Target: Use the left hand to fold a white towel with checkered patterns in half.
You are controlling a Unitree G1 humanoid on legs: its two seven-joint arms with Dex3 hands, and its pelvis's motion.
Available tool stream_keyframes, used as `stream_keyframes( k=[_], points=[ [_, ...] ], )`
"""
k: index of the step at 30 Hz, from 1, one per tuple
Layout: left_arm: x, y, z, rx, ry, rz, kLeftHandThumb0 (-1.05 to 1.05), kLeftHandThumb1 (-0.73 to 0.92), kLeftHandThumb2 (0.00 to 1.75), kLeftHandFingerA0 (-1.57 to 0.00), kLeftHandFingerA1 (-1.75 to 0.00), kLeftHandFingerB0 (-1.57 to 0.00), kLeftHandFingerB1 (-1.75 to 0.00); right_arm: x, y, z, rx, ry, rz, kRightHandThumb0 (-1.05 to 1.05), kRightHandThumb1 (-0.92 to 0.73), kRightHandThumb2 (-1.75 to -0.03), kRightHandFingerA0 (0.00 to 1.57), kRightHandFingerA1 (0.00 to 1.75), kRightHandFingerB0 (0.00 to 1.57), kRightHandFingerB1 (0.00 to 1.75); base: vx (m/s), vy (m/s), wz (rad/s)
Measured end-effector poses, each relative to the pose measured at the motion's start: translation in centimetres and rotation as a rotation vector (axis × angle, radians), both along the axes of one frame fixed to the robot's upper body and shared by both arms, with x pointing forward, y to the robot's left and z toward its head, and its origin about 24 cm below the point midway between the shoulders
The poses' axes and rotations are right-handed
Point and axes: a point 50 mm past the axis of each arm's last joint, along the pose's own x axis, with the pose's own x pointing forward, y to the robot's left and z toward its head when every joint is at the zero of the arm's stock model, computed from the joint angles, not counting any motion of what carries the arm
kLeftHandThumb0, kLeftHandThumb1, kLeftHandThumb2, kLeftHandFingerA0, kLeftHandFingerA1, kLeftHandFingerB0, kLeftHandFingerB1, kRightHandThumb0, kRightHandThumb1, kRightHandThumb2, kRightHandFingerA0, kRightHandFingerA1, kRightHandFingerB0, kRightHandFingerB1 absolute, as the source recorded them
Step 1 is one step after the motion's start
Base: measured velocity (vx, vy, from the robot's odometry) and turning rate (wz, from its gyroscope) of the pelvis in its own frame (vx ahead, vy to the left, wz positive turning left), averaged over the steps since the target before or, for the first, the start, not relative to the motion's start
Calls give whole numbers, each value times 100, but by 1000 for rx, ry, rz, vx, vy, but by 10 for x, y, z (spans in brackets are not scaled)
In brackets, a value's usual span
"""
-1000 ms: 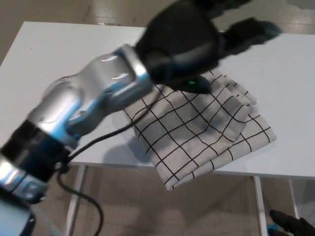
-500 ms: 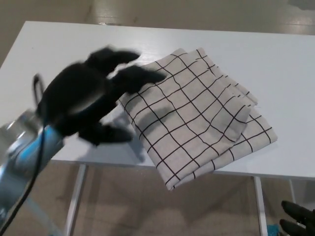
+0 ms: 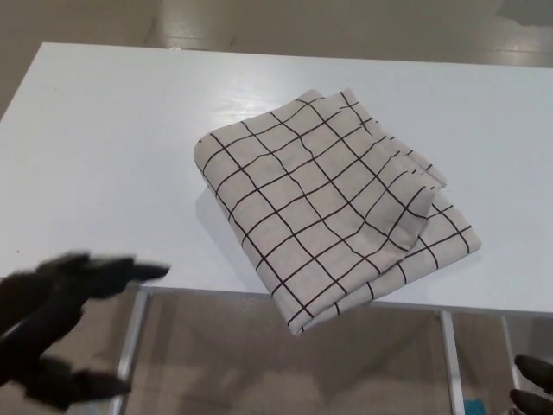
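Observation:
The white towel with a black checkered pattern point(image 3: 333, 203) lies folded over on the white table point(image 3: 112, 147), its lower corner hanging past the front edge. My left hand point(image 3: 56, 324) is low at the bottom left, blurred, well clear of the towel, fingers spread and holding nothing. Of my right hand point(image 3: 534, 389) only a few fingertips show at the bottom right corner, below the table.
The table's front edge runs across the lower part of the picture, with metal legs point(image 3: 130, 346) and floor beneath it. Bare tabletop surrounds the towel on the left and far side.
My left hand has swung from above the towel, down and to the left, off the table to the bottom left corner. The towel stays folded where it lay.

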Motion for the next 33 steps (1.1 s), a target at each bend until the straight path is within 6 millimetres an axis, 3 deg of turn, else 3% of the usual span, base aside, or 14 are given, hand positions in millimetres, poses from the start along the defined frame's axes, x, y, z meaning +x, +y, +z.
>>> stream_keyframes(
  k=[7,8,9,11,12,13,14,19,21,22,27,28,30,33],
  points=[
    [-35,25,-17,-55,188,66,-66,45,55,-38,-36,-45,-35,-4,-4,2,-8,2,-17,-35,-63,-58,51,60,59,52,0,0,0],
    [-37,27,-18,-61,206,71,-66,44,55,-38,-37,-45,-35,-4,-5,3,-9,3,-20,-40,-53,-89,50,67,52,62,0,0,0],
    [-41,30,-20,-70,234,76,-64,39,72,-33,-44,-36,-41,-5,-6,3,-10,4,-23,-38,-52,-90,51,68,51,62,0,0,0],
    [-47,34,-24,-88,280,87,-60,38,72,-33,-45,-27,-39,-7,-7,4,-12,5,-29,-39,-52,-89,51,67,51,62,0,0,0],
    [-49,38,-28,-104,307,98,-59,41,53,-34,-36,-30,-31,-7,-8,4,-12,7,-33,-34,-47,-84,54,69,52,64,0,0,0],
    [-49,38,-28,-104,307,98,-59,41,53,-34,-36,-30,-31,-7,-8,4,-12,7,-33,-34,-47,-84,54,69,52,64,0,0,0],
    [-54,43,-34,-135,346,119,-58,41,54,-31,-34,-26,-30,-9,-9,4,-13,11,-40,-35,-62,-58,53,59,57,51,0,0,0],
    [-69,61,-68,-244,466,246,-58,43,54,-31,-32,-28,-31,-17,-12,-1,-8,47,-57,-33,-62,-58,52,57,56,50,0,0,0],
    [-70,62,-70,-247,471,252,-58,44,54,-31,-32,-28,-31,-17,-12,-1,-8,49,-58,-33,-63,-58,51,57,55,50,0,0,0],
    [-75,68,-83,-276,503,305,-59,45,55,-33,-33,-30,-31,-21,-11,-4,-1,68,-59,-32,-65,-59,45,57,44,46,0,0,0],
    [-84,74,-115,-359,554,433,-62,47,56,-35,-34,-33,-31,-29,-6,-17,28,131,-57,-32,-66,-59,40,58,37,44,0,0,0],
    [-84,74,-115,-359,554,433,-67,42,78,-31,-45,-28,-41,-29,-6,-17,28,131,-57,-32,-66,-59,40,58,37,44,0,0,0],
    [-86,73,-132,-410,572,499,-66,43,79,-32,-46,-28,-42,-31,-3,-22,45,153,-53,-33,-67,-60,41,59,39,45,0,0,0],
    [-86,73,-136,-426,574,518,-66,43,79,-32,-46,-28,-42,-31,-2,-23,49,160,-52,-33,-67,-60,41,59,39,45,0,0,0]
  ],
)
